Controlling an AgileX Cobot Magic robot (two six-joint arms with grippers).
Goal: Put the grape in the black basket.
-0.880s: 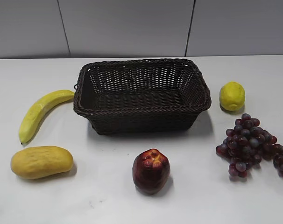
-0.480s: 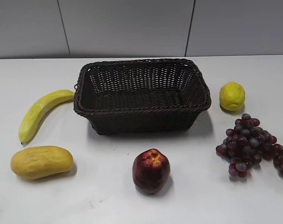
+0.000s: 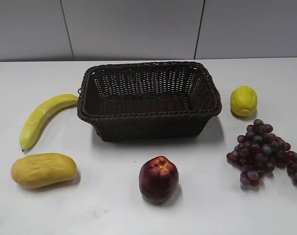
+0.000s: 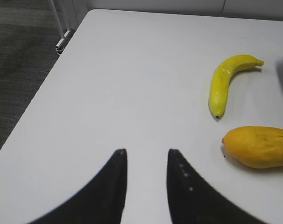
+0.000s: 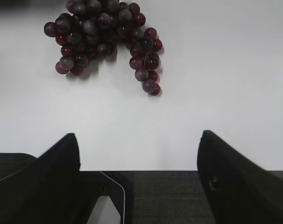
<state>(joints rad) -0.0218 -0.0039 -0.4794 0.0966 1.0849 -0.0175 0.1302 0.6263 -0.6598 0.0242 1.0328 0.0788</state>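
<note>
The grape is a bunch of small dark purple-red grapes lying on the white table at the right; it also shows in the right wrist view. The black basket is a large dark woven wicker basket standing empty at the table's middle back. Neither gripper shows in the exterior view. My right gripper is open and empty at the table's near edge, apart from the grape. My left gripper is open and empty over bare table to the left of the fruit.
A yellow banana lies left of the basket, also in the left wrist view. A yellow-orange mango lies in front of the banana, also in the left wrist view. A dark red apple stands front centre. A yellow lemon sits right of the basket.
</note>
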